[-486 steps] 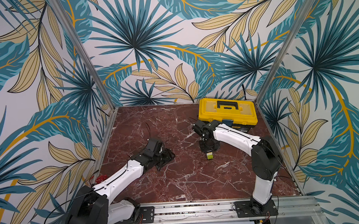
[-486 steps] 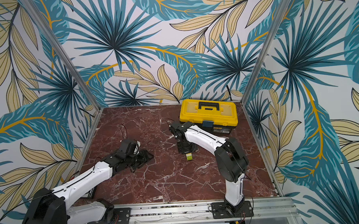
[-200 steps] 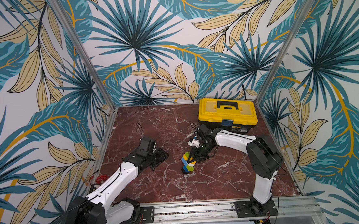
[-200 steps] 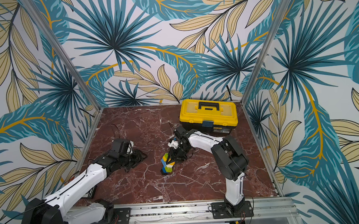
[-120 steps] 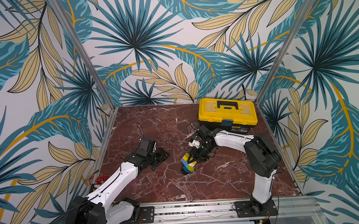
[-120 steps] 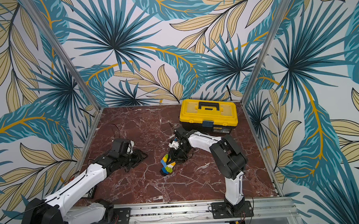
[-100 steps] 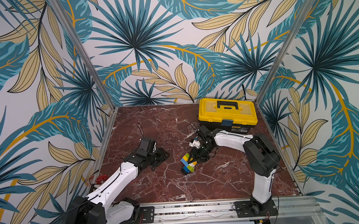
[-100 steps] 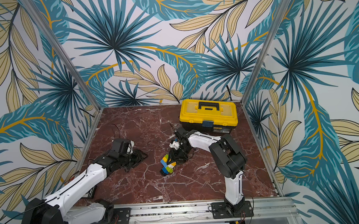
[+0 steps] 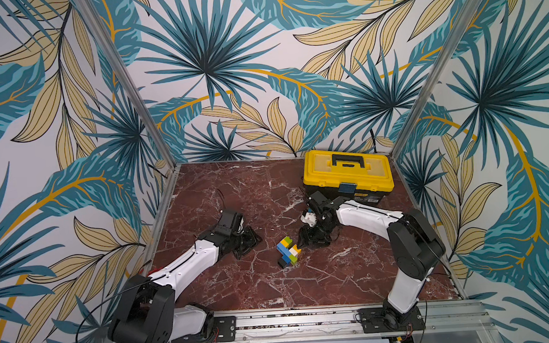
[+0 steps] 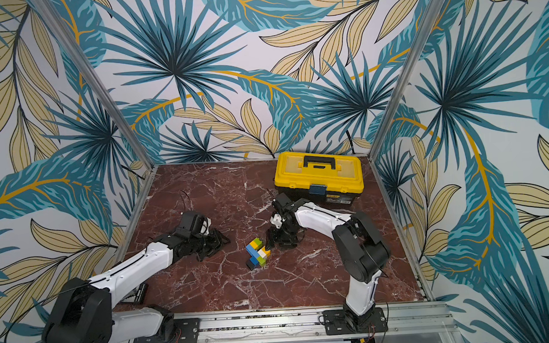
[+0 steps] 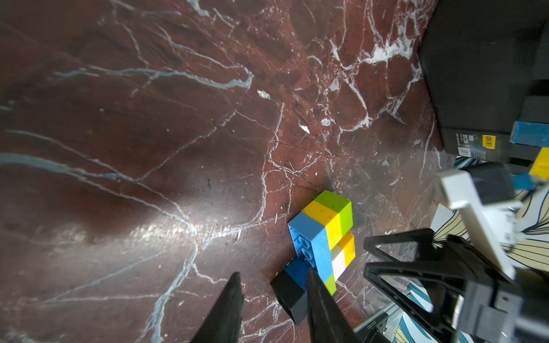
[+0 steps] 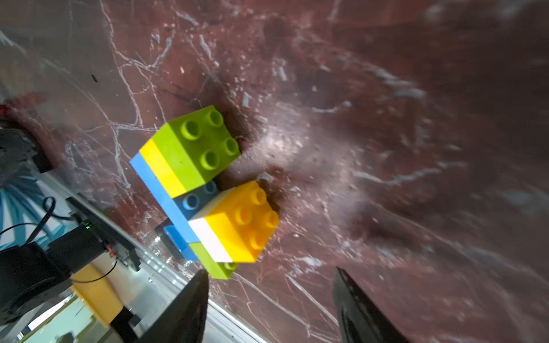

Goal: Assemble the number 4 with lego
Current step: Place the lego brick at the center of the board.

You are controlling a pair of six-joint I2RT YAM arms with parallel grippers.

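**Markings.** In the left wrist view the yellow toolbox (image 9: 347, 173) is showing a small yellow logo tag (image 11: 488, 141) and a white barcode sticker (image 11: 465, 151) on its black base. The print on both is too small to read.

**Clearances.** In both top views the number 4 (image 9: 287, 252) is lying flat near the middle of the marble surface (image 9: 240, 290). It is sitting well apart from the side frames and from the front rail (image 9: 290, 320). Its black brick (image 9: 283, 263) is pointing toward that rail, and its studs are facing the back. The toolbox is standing at the back right, well apart from the figure. Bare marble is lying open between the figure and the left end effector (image 11: 271, 279).

**Arm poses.** Both arms are reaching low and forward from the front rail, closing on the figure from either side.
- **Right arm:** The right end effector (image 12: 270, 294) is hovering just beside the orange-yellow and white column. Its fingers are spreading wide with nothing between them. Whether a tip is touching a brick cannot be told.
- **Left arm:** The left end effector is sitting close to the surface, near the figure but apart from it. Its fingers are standing parted by a narrower gap and gripping nothing.
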